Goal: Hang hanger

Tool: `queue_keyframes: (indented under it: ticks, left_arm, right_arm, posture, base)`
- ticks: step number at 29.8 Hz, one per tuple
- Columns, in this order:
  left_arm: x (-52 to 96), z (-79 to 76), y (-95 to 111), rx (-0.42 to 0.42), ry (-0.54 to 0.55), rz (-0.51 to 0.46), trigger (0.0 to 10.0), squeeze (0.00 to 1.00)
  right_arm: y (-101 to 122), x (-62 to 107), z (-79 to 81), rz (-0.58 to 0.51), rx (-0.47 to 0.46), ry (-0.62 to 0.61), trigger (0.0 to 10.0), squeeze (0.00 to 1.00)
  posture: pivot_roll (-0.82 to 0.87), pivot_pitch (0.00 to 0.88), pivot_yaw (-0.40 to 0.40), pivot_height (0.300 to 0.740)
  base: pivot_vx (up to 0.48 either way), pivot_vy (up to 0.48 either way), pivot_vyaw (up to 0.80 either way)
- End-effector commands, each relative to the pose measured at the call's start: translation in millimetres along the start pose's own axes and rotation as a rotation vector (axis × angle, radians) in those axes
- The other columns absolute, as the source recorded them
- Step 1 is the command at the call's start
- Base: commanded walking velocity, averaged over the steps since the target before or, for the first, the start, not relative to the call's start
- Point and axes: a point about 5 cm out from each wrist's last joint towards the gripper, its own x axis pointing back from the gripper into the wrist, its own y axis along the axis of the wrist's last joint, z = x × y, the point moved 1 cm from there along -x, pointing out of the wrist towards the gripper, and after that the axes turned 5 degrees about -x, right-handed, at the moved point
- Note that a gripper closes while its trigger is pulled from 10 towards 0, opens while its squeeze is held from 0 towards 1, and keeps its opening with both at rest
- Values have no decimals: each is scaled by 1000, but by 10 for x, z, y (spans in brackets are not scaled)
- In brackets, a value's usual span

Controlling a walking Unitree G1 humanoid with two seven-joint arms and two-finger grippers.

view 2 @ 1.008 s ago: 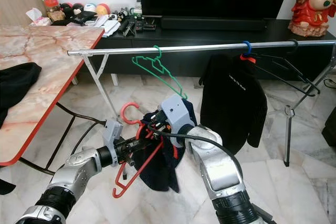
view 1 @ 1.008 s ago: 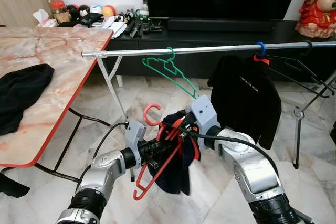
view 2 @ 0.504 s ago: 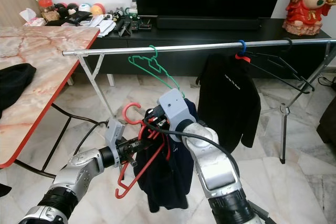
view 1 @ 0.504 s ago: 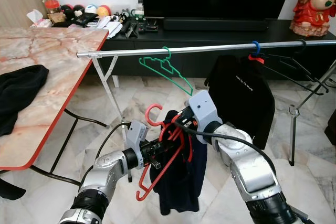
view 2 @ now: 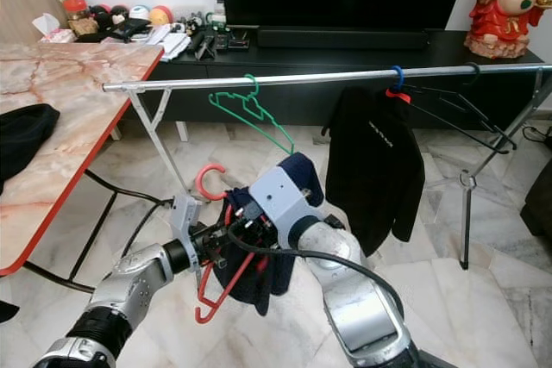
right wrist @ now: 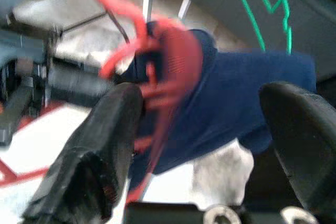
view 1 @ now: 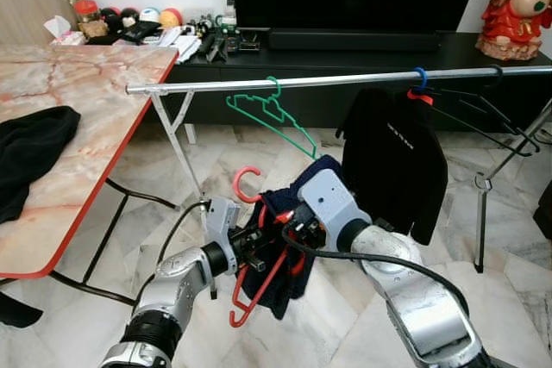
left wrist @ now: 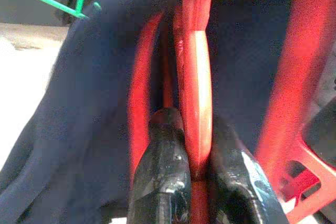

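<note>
Red hanger [view 1: 259, 273] sits clamped between the left gripper's [left wrist: 191, 169] fingers, navy garment [view 2: 259, 252] draped on it; right gripper [right wrist: 197, 129] spread wide beside the cloth (unhung so far); rail [view 1: 345, 80] well above both.

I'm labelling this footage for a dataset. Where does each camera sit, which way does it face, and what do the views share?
Left eye, right eye: on the head, looking forward and down at the rail; both silver arms show, the left holding the red hanger and navy garment.
Left wrist: on the left arm, looking along the left gripper, its fingers shut on the red hanger.
Right wrist: on the right arm, looking along the open right gripper at the garment.
Shared: all views show the red hanger and the green hanger.
</note>
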Motion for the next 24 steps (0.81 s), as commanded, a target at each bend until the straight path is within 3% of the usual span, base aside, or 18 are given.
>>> queue_keyframes:
  ticks: [1, 2, 3, 4, 5, 9, 12, 17, 20, 24]
  left_arm:
    - [-21, 33, 154, -8, 12, -79, 10000, 0]
    - [-20, 39, 162, -11, 15, -81, 10000, 0]
    - [-18, 46, 165, -14, 20, -80, 10000, 0]
    - [-15, 53, 164, -17, 23, -78, 10000, 0]
    - [-8, 61, 156, -18, 26, -74, 10000, 0]
    - [2, 64, 150, -18, 28, -74, 10000, 0]
    - [24, 64, 140, -16, 16, -69, 10000, 0]
    - [98, 34, 42, -37, -56, 4, 10000, 0]
    - [169, 12, -47, -58, -112, 70, 10000, 0]
    - [231, -13, -145, -86, -160, 146, 10000, 0]
  right_arm:
    - [-41, 47, 29, 25, 3, 5, 10000, 851]
    - [-64, 58, 28, 34, 2, 5, 10000, 725]
    - [-92, 70, 26, 47, 0, 4, 10000, 369]
    - [-118, 82, 29, 59, -1, 8, 10000, 129]
    - [-166, 115, 31, 78, 4, 19, 10000, 0]
    - [-169, 146, -5, 71, -6, 8, 10000, 0]
    - [-92, 183, -195, -4, -45, -67, 10000, 0]
    - [45, 267, -654, -130, -81, -172, 10000, 0]
    - [219, 327, -843, -236, -65, -111, 10000, 0]
    - [249, 334, -884, -254, -47, 31, 10000, 0]
  posture:
    - [-97, 64, -12, 740]
    - [-97, 63, -12, 740]
    - [-99, 63, -11, 740]
    - [-101, 63, -11, 740]
    - [-103, 62, -10, 740]
    - [-101, 60, -11, 740]
    - [-107, 58, -9, 740]
    - [-111, 49, -4, 740]
    - [-114, 44, 0, 740]
    - [-112, 34, -5, 740]
  base:
    - [0, 0, 0]
    - [0, 0, 0]
    - [0, 0, 0]
    - [0, 0, 0]
    - [0, 0, 0]
    - [0, 0, 0]
    - [0, 0, 0]
    - [0, 0, 0]
    - [0, 0, 0]
    - [0, 0, 0]
